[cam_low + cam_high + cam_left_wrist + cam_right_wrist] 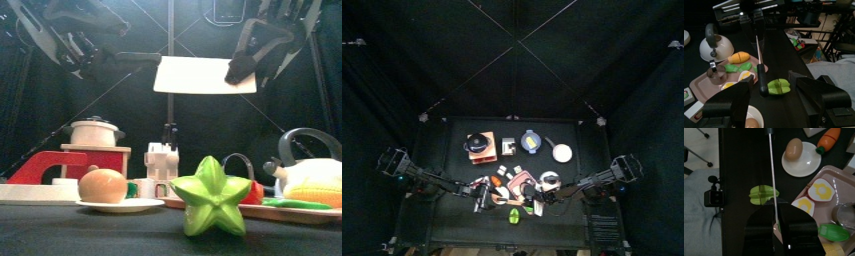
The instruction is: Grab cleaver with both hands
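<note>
Cleaver [203, 76] in right gripper [245, 68] jaws (aloft); left gripper [769, 102] jaws wide, empty

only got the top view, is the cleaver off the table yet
observer: yes. The front view shows the cleaver in the air above the food, clamped by the right gripper.
operator: left gripper on it too
observer: no. The left gripper is wide open, with the cleaver just ahead of its jaws, not gripped.
operator: whats under the blade
observer: the right wrist view shows the green star fruit right below it on the table.
</note>
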Available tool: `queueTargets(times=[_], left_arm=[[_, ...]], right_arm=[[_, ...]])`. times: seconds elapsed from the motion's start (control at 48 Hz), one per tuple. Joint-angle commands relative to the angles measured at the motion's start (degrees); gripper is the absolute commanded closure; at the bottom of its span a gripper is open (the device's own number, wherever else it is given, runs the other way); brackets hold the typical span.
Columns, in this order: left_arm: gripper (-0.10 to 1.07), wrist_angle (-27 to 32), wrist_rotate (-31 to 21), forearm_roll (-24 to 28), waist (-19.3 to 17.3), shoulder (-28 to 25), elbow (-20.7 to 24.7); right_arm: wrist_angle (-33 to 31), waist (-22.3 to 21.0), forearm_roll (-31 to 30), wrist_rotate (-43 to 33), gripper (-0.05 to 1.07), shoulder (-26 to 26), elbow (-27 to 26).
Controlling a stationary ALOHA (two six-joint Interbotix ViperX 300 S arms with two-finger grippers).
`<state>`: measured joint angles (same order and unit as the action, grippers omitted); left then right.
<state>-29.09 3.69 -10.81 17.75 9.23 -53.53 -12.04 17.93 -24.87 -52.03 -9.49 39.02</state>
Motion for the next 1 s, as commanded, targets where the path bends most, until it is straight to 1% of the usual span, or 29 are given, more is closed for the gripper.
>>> queueTargets(times=[0.0, 0.188, 0.354, 0.562, 0.625, 0.792, 0.854, 0.917, 0.979], left_arm=[[0.11, -0.35, 0.09, 0.26, -0.53, -0.53, 1.85], [0.22, -0.35, 0.18, 0.26, -0.79, -0.53, 2.2], [0.23, 0.0, 0.09, 0.26, -0.97, 0.35, 2.2], [0.28, 0.0, 0.18, 0.26, -1.58, -0.26, 2.02], [0.32, 0.0, 0.09, 0.26, -1.67, -0.35, 2.02], [0.51, 0.0, 0.0, 0.18, -1.32, -0.88, 1.76], [0.57, -0.09, 0.0, 0.18, -1.23, -1.23, 1.76], [0.61, -0.26, 0.0, 0.18, -1.14, -1.85, 1.67], [0.61, -0.26, 0.0, 0.18, -0.97, -2.55, 1.49]], right_arm=[[0.18, 0.18, 0.09, 0.0, 0.67, -0.62, -0.88], [0.18, 0.18, 0.09, -0.09, 0.67, -0.18, -0.88], [0.18, 0.18, 0.09, 0.0, 0.67, 0.0, -0.97], [0.18, 0.26, 0.18, -0.09, 0.67, 0.53, -1.05], [0.18, 0.35, 0.62, -0.09, 0.67, 0.62, -1.14], [0.18, 0.35, 1.05, 0.09, 0.67, 0.7, -1.14], [0.18, 0.35, 1.05, 0.18, 0.67, 0.7, -1.23], [0.18, 0.35, 1.05, 0.18, 0.67, 0.62, -1.32], [0.09, 0.35, 0.97, 0.18, 0.67, 0.53, -1.32]])
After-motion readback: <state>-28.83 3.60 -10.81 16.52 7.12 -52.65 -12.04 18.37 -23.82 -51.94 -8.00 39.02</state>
